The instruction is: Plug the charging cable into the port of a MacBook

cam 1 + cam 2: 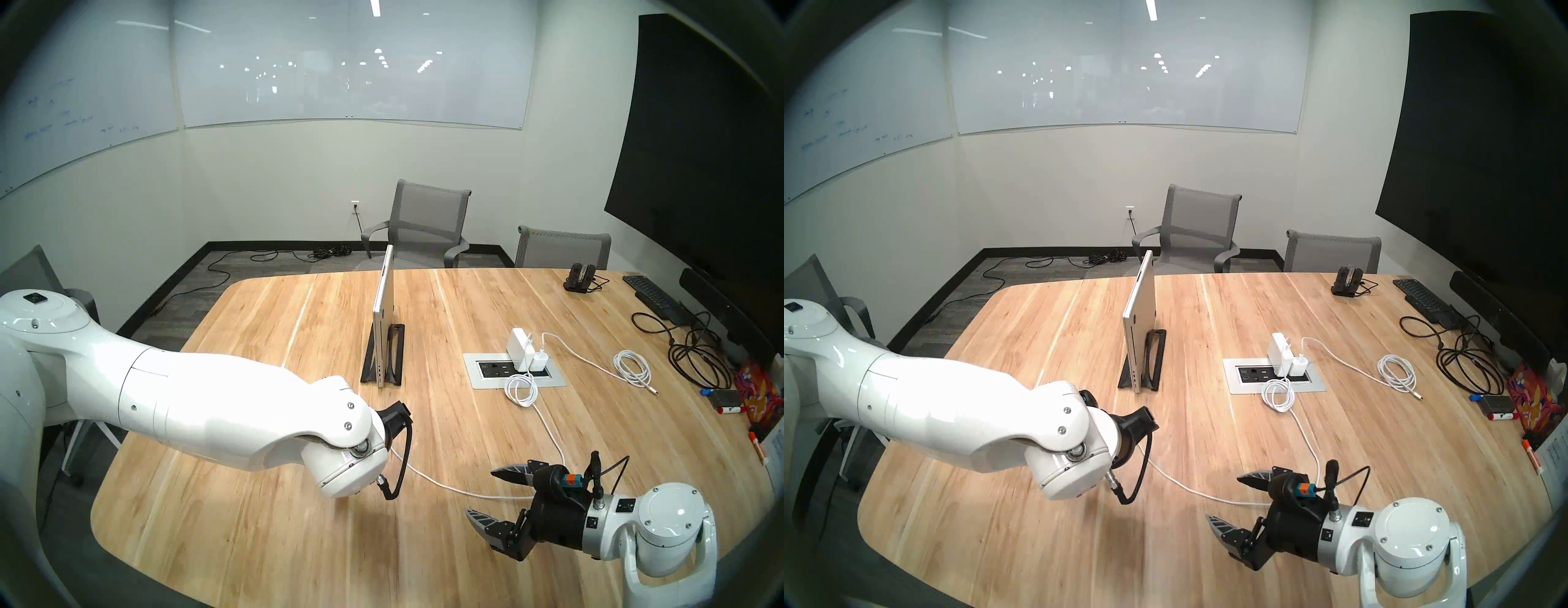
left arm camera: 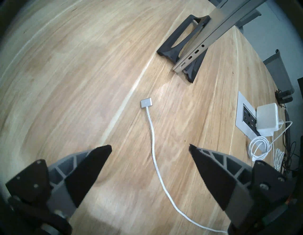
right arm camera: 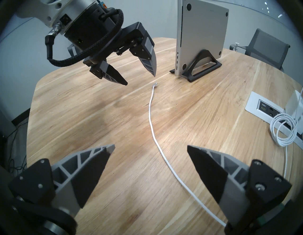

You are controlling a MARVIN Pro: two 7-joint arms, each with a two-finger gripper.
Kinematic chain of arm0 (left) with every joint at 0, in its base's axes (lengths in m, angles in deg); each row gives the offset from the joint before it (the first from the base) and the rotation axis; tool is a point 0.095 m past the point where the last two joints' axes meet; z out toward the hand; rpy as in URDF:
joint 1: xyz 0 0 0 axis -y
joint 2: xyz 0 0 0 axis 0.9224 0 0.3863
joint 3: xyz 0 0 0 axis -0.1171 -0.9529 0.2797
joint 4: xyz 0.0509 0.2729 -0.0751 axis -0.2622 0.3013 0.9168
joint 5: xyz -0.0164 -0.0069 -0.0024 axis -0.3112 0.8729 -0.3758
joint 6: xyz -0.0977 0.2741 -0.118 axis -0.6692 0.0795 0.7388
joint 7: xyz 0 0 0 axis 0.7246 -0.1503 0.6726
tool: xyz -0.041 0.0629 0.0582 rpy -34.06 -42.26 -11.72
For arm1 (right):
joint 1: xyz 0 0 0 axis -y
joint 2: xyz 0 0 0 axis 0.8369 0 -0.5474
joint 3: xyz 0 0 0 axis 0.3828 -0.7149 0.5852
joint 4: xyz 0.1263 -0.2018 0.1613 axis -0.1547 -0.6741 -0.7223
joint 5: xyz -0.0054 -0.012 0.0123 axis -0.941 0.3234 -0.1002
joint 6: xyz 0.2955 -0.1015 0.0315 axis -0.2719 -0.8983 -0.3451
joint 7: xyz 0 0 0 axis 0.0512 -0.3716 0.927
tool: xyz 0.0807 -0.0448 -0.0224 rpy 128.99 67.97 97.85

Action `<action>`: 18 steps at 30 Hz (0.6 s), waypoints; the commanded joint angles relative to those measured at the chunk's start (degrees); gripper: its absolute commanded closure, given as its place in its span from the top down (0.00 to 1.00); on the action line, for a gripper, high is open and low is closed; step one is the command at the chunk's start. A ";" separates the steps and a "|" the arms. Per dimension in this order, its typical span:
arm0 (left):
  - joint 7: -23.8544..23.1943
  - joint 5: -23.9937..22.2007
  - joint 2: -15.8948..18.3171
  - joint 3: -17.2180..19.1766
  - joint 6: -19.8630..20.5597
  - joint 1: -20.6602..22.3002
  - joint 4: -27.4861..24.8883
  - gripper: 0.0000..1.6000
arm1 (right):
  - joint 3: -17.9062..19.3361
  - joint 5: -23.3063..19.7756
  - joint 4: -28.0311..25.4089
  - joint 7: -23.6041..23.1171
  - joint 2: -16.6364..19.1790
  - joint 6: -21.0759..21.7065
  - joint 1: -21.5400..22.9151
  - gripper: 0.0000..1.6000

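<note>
The MacBook [image 1: 384, 314] [image 1: 1139, 322] stands on its edge in a black stand [image 1: 394, 356], its port edge [image 2: 193, 54] facing me. The charging cable [image 1: 445, 484] [image 3: 152, 124] lies on the wooden table, and its flat silver connector [image 2: 146, 102] rests loose in front of the laptop. My left gripper [image 2: 150, 146] [image 3: 139, 79] hovers open just above and short of the connector, holding nothing. In the head views the left wrist hides it. My right gripper [image 1: 481, 492] [image 1: 1224, 498] [image 3: 150, 146] is open low over the cord's middle stretch, which runs between its fingers untouched.
A recessed power panel [image 1: 547, 380] holds a white charger brick [image 1: 519, 342], with the cord looped beside it [image 1: 519, 388]. Farther right lie a coiled white cable [image 1: 632, 367], black cables [image 1: 695, 352] and a black keyboard [image 1: 653, 295]. Grey chairs [image 1: 428, 216] stand behind the table.
</note>
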 commanded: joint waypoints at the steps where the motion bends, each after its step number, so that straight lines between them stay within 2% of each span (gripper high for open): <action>1: -0.61 -0.52 -2.10 0.99 -0.52 -0.78 1.48 1.00 | 0.16 -0.09 -0.95 -0.07 0.05 0.02 0.08 1.00; 18: -0.83 -2.94 -5.11 2.21 -1.55 -2.48 6.53 1.00 | 0.19 0.01 -0.95 -0.19 -0.07 -0.01 0.12 1.00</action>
